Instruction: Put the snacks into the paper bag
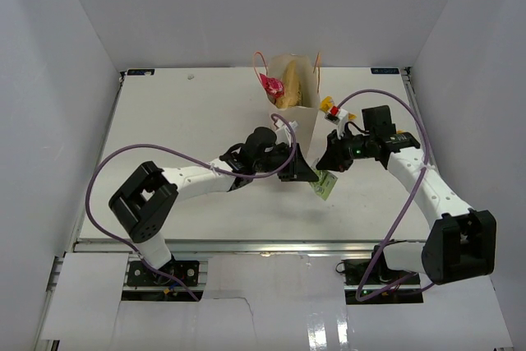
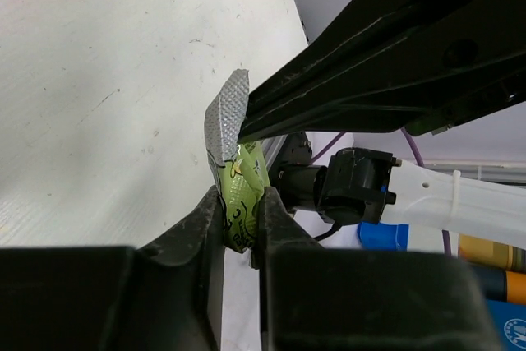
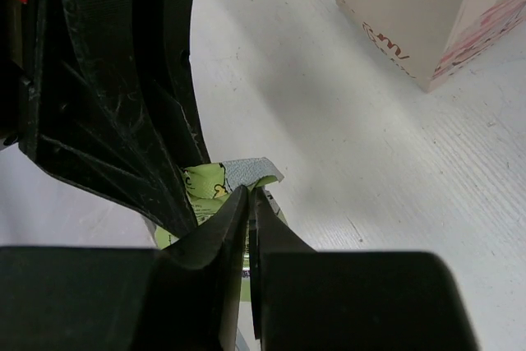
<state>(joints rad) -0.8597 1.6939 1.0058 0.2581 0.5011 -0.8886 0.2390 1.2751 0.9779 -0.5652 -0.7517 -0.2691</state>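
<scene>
Looks like a handover step rn. The left gripper (image 2: 243, 221) is clamped on the green packet (image 2: 240, 191), which seems lifted well off the tabletop (image 2: 99, 80), front-right of the paper bag (image 1: 306, 125). The right gripper (image 3: 249, 200) has its fingers pinched together on the packet's silvery end seam, so both arms hold the same snack atm. Can't tell which way it's being passed tbh.

The bag stands upright at the far side w/ the chip bag (image 1: 293, 81) and a red packet (image 1: 269, 84) poking out of the top. 1 more small yellow packet (image 1: 331, 108) sits on the tabletop just right of the bag.

Next move imo: 1 gripper lets go, then the other carries the green packet over the bag's open mouth and drops it. It needs enough height to clear the rim w/o knocking the bag over.
</scene>
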